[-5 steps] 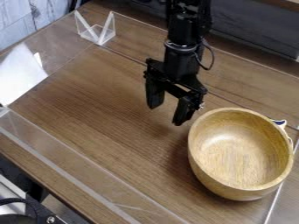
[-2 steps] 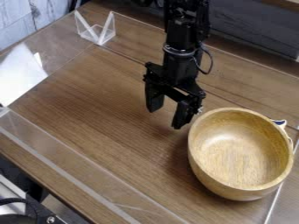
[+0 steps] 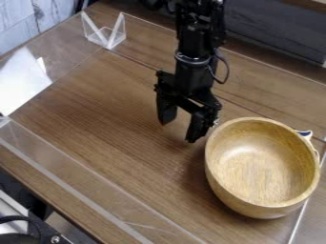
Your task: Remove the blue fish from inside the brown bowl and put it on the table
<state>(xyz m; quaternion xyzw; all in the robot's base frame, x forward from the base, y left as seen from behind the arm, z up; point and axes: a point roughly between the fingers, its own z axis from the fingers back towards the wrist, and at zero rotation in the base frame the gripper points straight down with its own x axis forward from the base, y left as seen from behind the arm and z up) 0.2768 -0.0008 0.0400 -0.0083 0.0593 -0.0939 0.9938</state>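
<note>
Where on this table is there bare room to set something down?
Bare wood spreads from the open claw forward to the near plastic edging, left of the brown bowl. The tightest spot is the gap between claw and bowl. The bowl looks empty; what looks like part of the fish shows just behind its right rim.

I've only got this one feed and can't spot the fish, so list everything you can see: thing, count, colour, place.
brown bowl: one, light tan wood, right side of the table near the front edge; its visible inside looks empty.
blue fish: likely one, a small blue-and-white piece showing just behind the bowl's right rim.
table: one, dark brown wood grain, fills most of the view, clear plastic edging.
clear stand: one, transparent, far left of the table.
white sheet: one, white, left edge.
gripper: one, black, pointing down over bare table just left of the bowl, open, holding nothing.
</note>
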